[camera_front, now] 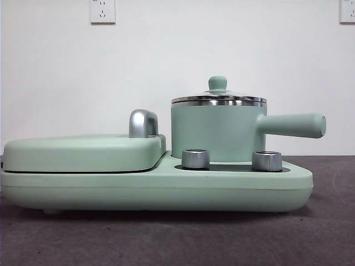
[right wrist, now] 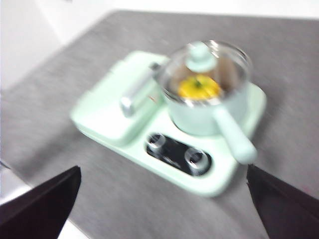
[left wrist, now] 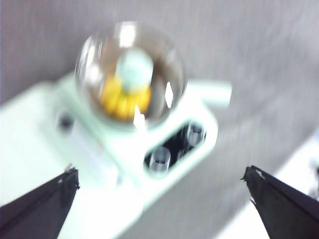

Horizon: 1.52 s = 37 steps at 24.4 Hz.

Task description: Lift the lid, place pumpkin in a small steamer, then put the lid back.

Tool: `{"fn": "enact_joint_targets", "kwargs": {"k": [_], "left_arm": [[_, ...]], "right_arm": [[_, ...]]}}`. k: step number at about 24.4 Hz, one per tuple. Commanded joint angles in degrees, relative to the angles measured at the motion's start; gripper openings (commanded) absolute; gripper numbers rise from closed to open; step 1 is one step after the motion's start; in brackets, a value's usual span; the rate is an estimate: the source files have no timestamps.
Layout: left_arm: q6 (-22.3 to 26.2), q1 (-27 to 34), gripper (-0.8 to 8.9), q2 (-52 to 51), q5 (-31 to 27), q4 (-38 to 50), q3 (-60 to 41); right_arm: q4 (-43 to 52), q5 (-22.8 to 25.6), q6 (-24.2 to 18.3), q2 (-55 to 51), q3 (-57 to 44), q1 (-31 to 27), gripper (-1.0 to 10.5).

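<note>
From where I sit, both arms hang high above the appliance. My left gripper [left wrist: 162, 199] has its fingers spread wide with nothing between them, and my right gripper [right wrist: 164, 199] is the same: wide apart, empty, well clear of everything.

Nearest the front camera is the wide mint-green appliance base [camera_front: 166, 185], resting on the grey surface [camera_front: 166, 238]. Two silver knobs [camera_front: 196, 158] stand on it just in front of the small mint-green cylindrical steamer pot with its chrome rim [camera_front: 216, 130]. The pot's long straight handle [camera_front: 294, 124] sticks out sideways from the pot. Beside the pot, on the side away from that handle, lies the large flat rectangular mint-green cover with a chrome handle [camera_front: 83, 151].

The round, glass-centred, silver-rimmed lid [camera_front: 218, 100] sits level on the pot, and through it both wrist views show the glossy yellow-orange toy pumpkin [right wrist: 199, 87] inside. I judge the task as good as finished.

If I had to handle the lid, I'd take it by its small mint-green knob [camera_front: 217, 84]. It looks light, rigid and smooth, and perhaps breakable. The pumpkin looks light and slippery. Coming straight down on the knob, I see nothing in the way; from the side, the chrome handle would crowd the approach.
</note>
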Motion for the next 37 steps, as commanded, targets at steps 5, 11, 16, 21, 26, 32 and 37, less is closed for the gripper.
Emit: {"fn": "enact_joint_targets", "kwargs": {"k": [5,11,16,21,26,32,37], "left_arm": [[4.63,-0.13,5.87,-18.49,-0.28,-0.63,-21.77],[3.74,1.99,5.87,-38.34,-0.33,14.16,-42.80],[1.55,3.50,5.87,-52.00,-0.48,20.26,-54.73],[-3.02,4.20,5.77,-62.42,-2.43,23.56,-63.14],[-4.83,4.20,0.39,-68.72,-3.43,24.17,-67.67],[-4.85,4.17,0.27,-70.84,-3.41,24.02,-67.67],[-4.85,4.17,0.27,-71.06,-3.41,24.04,-67.58]], "right_arm": [[8.11,-3.91,-0.04,0.31,0.50,0.35,5.5],[8.28,-7.41,0.20,1.16,0.50,0.35,5.5],[8.28,-8.22,0.20,2.62,0.50,0.35,5.5],[8.33,-8.15,0.20,3.30,0.50,0.35,5.5],[8.00,-8.20,-0.42,3.28,0.50,0.35,-0.2],[8.15,-7.72,-0.26,3.17,0.52,0.33,0.4],[8.17,-7.72,-0.26,3.17,0.52,0.35,0.4]]}}
